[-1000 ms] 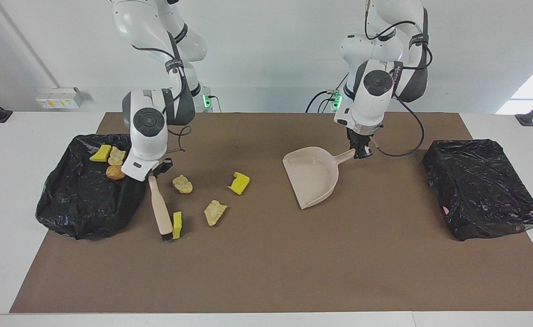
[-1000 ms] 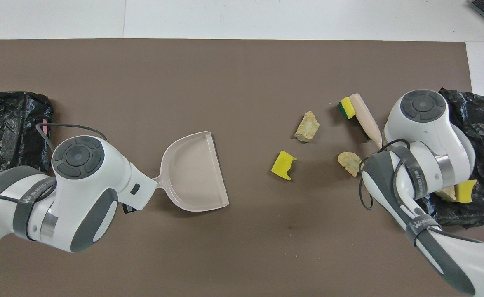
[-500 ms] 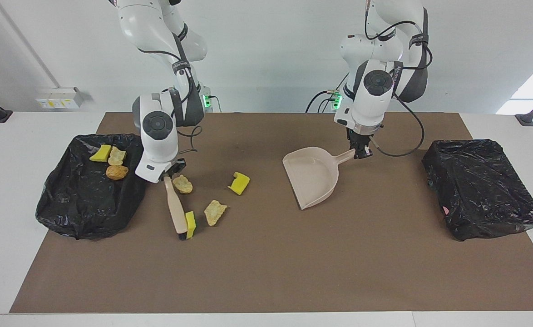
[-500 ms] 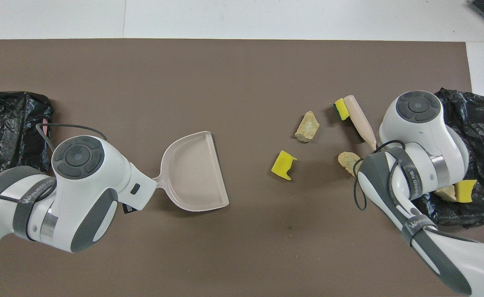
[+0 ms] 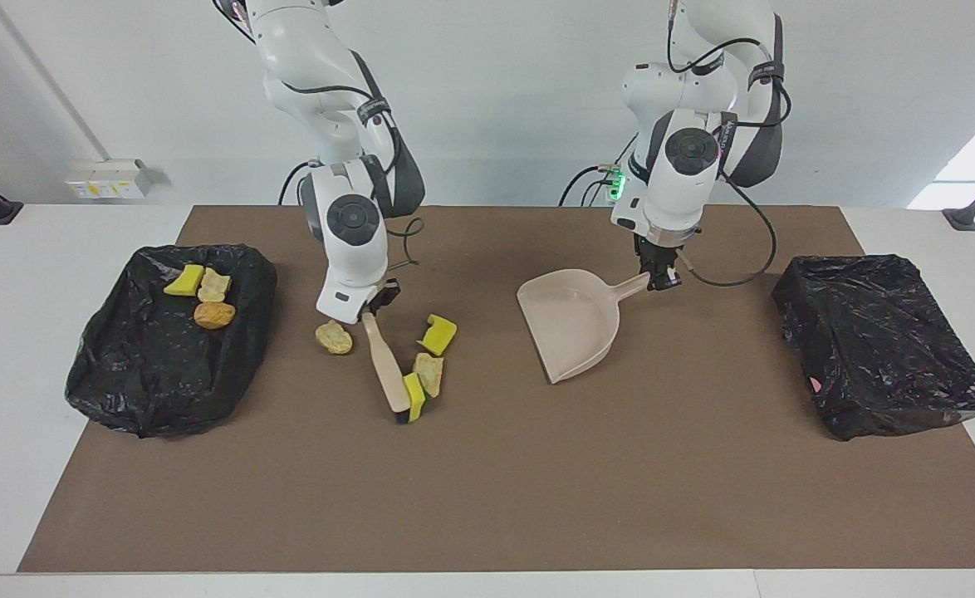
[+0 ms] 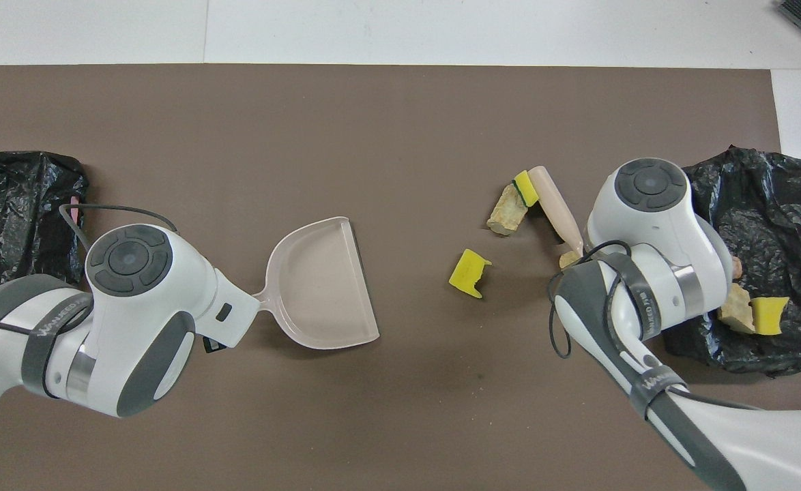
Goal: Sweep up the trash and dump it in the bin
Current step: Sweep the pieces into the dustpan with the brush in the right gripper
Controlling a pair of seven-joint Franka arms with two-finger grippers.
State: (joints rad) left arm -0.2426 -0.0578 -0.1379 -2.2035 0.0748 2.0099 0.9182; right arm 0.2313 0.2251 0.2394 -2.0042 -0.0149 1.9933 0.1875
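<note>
While the right gripper [image 5: 369, 311], shut on the brush [image 5: 387, 365], pushes trash [image 5: 429, 372] toward the dustpan [image 5: 572, 320] that the left gripper [image 5: 658, 280] holds shut by the handle, a low, steady stroke should also gather the pieces nearer the dustpan, with bare mat between.

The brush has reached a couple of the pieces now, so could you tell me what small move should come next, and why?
Probably keep sweeping the brush, held by the right gripper, toward the dustpan. A yellow sponge and a tan lump sit against its head, the dustpan's open mouth faces them across bare mat, and the left gripper holds its handle.
</note>
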